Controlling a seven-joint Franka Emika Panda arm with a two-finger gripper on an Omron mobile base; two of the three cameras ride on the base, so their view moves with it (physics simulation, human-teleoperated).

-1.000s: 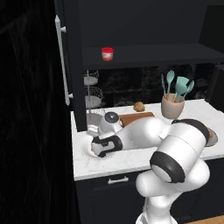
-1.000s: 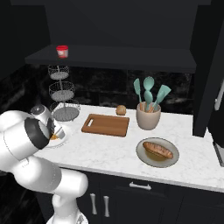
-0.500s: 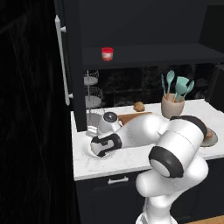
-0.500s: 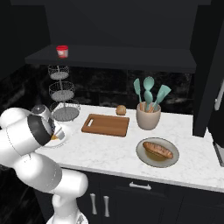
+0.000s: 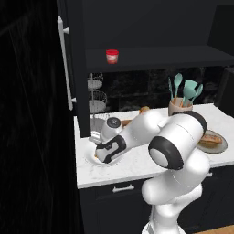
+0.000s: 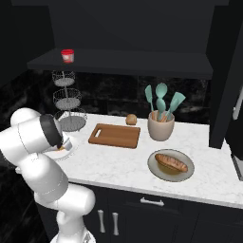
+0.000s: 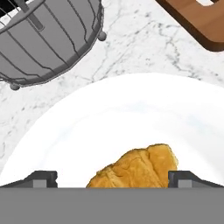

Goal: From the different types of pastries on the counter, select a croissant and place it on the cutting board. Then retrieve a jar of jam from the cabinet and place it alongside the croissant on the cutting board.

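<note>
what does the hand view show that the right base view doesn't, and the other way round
Hand view: the croissant on the white plate, between the open gripper's fingertips. Right base view: the jar of jam on the cabinet shelf, the round bun, the loaf on its grey plate, the utensil crock. Both: cutting board, wire basket stand, counter.

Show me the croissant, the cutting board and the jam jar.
croissant (image 7: 135,168): hand view, middle of its golden crust.
cutting board (image 6: 116,136): right base view, bare centre of the wood.
jar of jam (image 6: 68,56): right base view, its red side.
</note>
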